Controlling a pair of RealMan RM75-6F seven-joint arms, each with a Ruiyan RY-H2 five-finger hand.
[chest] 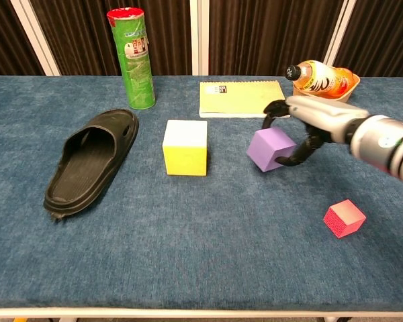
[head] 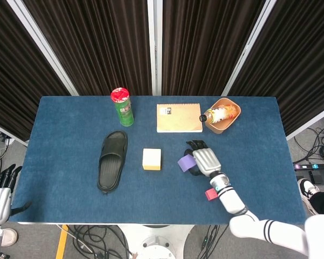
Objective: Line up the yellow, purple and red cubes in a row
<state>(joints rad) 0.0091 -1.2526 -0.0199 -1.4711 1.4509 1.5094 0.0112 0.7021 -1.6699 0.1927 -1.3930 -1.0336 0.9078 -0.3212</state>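
Observation:
My right hand [head: 201,160] [chest: 307,122] grips the purple cube [head: 185,162] [chest: 271,149] and holds it tilted, a little above the cloth, to the right of the yellow cube [head: 152,159] [chest: 185,147]. The yellow cube rests mid-table. The small red cube [head: 210,195] [chest: 344,218] lies near the front edge, to the right, partly behind my forearm in the head view. My left hand [head: 1,189] hangs off the table's left front corner, fingers apart, holding nothing.
A black slipper [head: 112,160] [chest: 88,167] lies left of the yellow cube. At the back stand a green can [head: 122,107] [chest: 131,58], a yellow notebook [head: 179,117] [chest: 243,98] and an orange bowl [head: 228,113] holding a bottle [chest: 319,78].

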